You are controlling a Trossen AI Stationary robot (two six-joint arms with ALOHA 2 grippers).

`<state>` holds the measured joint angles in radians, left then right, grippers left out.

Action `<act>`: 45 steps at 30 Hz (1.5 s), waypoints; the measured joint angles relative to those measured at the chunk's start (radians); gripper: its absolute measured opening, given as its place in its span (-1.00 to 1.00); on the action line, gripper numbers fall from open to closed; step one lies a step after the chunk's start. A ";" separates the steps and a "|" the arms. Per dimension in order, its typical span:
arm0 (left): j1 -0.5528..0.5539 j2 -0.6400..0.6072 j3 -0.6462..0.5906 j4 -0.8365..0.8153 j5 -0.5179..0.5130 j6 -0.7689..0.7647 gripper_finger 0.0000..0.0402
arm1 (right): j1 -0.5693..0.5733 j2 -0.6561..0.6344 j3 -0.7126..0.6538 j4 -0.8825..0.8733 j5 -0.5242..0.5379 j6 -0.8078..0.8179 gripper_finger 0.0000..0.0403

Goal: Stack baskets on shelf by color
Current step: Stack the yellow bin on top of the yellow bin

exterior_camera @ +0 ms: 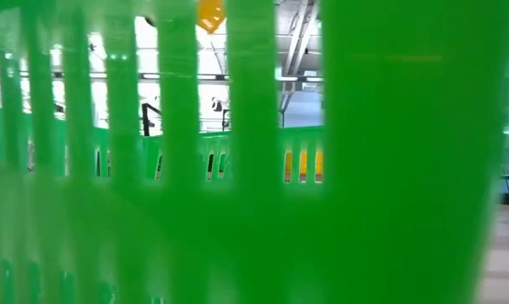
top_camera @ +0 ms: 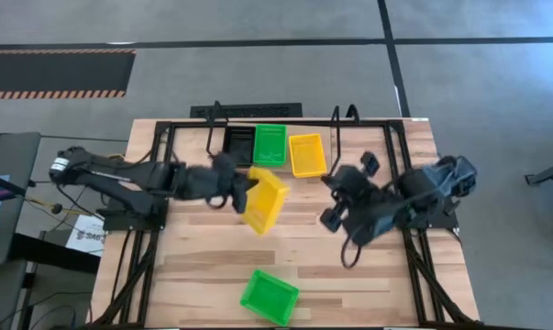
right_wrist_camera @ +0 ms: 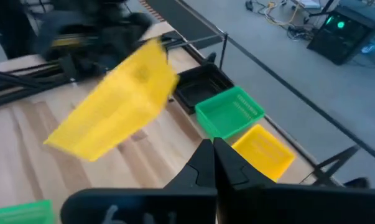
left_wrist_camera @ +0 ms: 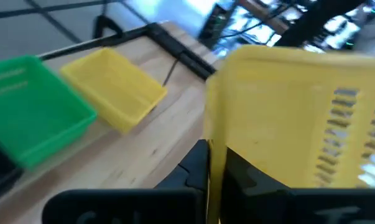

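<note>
1. The left gripper (top_camera: pixel 242 194) is clamped on the rim of a yellow basket (top_camera: pixel 265 200), which hangs tilted above the table, near the shelf (top_camera: pixel 340 124); held by one edge, it may swing or slip.
2. The yellow basket on the shelf (top_camera: pixel 306 154) sits just beside the green one (top_camera: pixel 270 144); a skewed descent could knock either.
3. The right gripper (top_camera: pixel 331 188) waits closed and empty, seemingly close enough to clip.

Bright daylight, motion-blurred yellow basket (right_wrist_camera: pixel 115 109)

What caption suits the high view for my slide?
Left gripper carries a tilted yellow basket toward the shelf; right gripper waits shut.
</note>
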<state>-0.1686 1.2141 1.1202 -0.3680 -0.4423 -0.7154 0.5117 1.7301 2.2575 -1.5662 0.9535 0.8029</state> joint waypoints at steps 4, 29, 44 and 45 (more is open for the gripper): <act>0.130 0.028 0.001 0.039 0.161 0.071 -1.00 | 0.073 0.019 -0.001 -0.004 0.063 0.098 -1.00; 0.401 0.459 0.234 0.417 0.334 0.025 -1.00 | 0.226 -0.370 0.001 -0.005 0.284 -0.241 -1.00; 0.398 0.838 0.783 -0.284 0.041 -0.154 -1.00 | 0.225 -0.367 0.000 -0.005 0.171 -0.392 -1.00; 0.401 0.839 0.787 -0.312 0.036 -0.166 -1.00 | 0.226 -0.367 0.000 -0.005 0.169 -0.396 -1.00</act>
<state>0.2325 2.0528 1.9076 -0.6795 -0.4067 -0.8815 0.7372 1.3628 2.2574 -1.5711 1.1224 0.4066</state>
